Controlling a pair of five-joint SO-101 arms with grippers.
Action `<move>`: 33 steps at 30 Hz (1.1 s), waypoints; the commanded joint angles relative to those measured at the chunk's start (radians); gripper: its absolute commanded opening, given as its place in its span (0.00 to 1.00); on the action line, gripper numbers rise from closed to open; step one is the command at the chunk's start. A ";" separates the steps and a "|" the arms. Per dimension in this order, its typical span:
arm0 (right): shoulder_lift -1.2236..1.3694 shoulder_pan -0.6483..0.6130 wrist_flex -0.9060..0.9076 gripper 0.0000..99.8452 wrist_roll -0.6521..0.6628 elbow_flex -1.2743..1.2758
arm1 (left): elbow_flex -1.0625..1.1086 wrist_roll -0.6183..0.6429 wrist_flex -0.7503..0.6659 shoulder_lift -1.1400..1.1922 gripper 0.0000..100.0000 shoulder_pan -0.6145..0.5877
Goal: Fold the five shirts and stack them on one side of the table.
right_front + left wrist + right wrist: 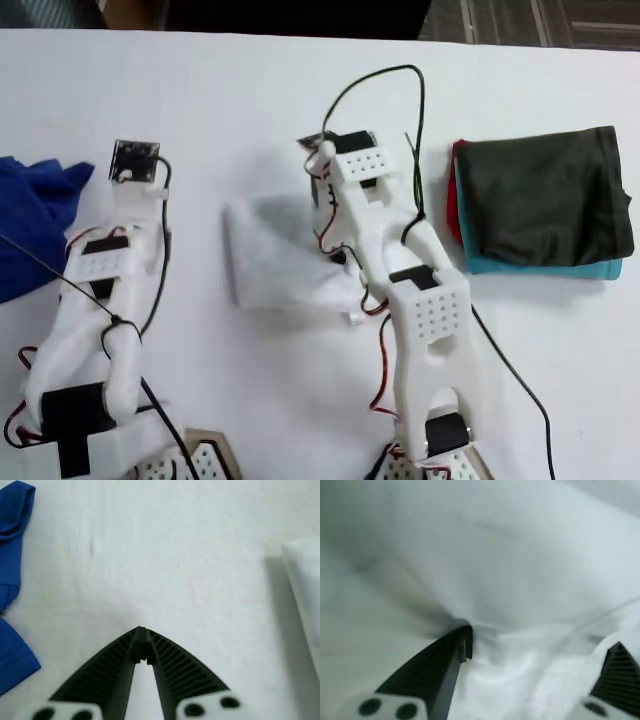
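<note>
A folded white shirt [272, 252] lies mid-table. My right arm [385, 240] hangs over its right edge. My right gripper [540, 650] is open, its fingers spread and down on the white shirt [510, 570], cloth bunched between them. Three folded shirts are stacked at the right: a dark olive shirt [545, 195] on top, with red [456, 200] and teal [540, 266] edges showing under it. A crumpled blue shirt [35, 220] lies at the far left. My left gripper [141, 632] is shut and empty over bare table, between the blue shirt [12, 520] and the white shirt [302, 575].
The white table [230, 110] has open room along its far side and between the two arms. Cables [415, 110] loop off the right arm toward the stack. The arm bases [190, 460] stand at the near edge.
</note>
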 commanded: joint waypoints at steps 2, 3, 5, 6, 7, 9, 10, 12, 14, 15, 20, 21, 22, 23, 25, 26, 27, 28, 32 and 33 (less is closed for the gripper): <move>0.047 0.041 -0.027 0.40 -0.041 -0.021 | -0.004 0.002 -0.018 -0.048 0.03 -0.003; 0.054 0.047 -0.019 0.40 -0.055 -0.028 | -0.004 0.002 -0.018 -0.048 0.03 -0.003; 0.079 0.056 0.027 0.40 -0.060 -0.043 | -0.004 0.002 -0.018 -0.048 0.03 -0.003; 0.093 0.058 0.059 0.40 -0.058 -0.052 | -0.004 0.002 -0.018 -0.048 0.03 -0.003; 0.104 0.058 0.076 0.40 -0.058 -0.054 | -0.004 0.002 -0.018 -0.048 0.03 -0.003; 0.108 0.062 0.077 0.40 -0.026 -0.034 | -0.004 0.002 -0.018 -0.048 0.03 -0.003; 0.105 0.062 0.077 0.40 0.002 -0.025 | -0.004 0.002 -0.018 -0.048 0.03 -0.003; 0.094 0.053 0.077 0.39 0.035 -0.005 | -0.004 0.002 -0.018 -0.048 0.03 -0.003; 0.084 0.039 0.077 0.34 0.052 0.015 | -0.004 0.002 -0.018 -0.049 0.03 -0.003; 0.079 0.033 0.077 0.32 0.054 0.023 | -0.004 0.002 -0.018 -0.049 0.03 -0.003; 0.071 0.007 0.079 0.28 0.098 0.061 | -0.004 0.002 -0.018 -0.049 0.03 -0.005; 0.071 0.007 0.079 0.28 0.103 0.063 | -0.004 0.002 -0.018 -0.049 0.03 -0.005; 0.071 0.007 0.079 0.28 0.104 0.063 | -0.004 0.002 -0.018 -0.049 0.03 -0.006; 0.071 0.007 0.079 0.28 0.106 0.061 | -0.004 0.002 -0.018 -0.051 0.03 -0.006; 0.071 -0.004 0.079 0.25 0.149 0.058 | -0.004 0.002 -0.018 -0.052 0.03 -0.008; 0.071 -0.015 0.077 0.22 0.169 0.057 | -0.004 0.002 -0.018 -0.054 0.03 -0.008; 0.071 -0.027 0.077 0.19 0.183 0.057 | -0.004 0.002 -0.018 -0.054 0.03 -0.008; 0.071 -0.042 0.074 0.16 0.190 0.055 | -0.004 0.002 -0.018 -0.054 0.03 -0.008; 0.071 -0.090 0.073 0.05 0.190 0.011 | -0.005 0.002 -0.018 -0.054 0.03 -0.008; 0.071 -0.094 0.074 0.03 0.180 -0.002 | -0.005 0.002 -0.018 -0.054 0.03 -0.008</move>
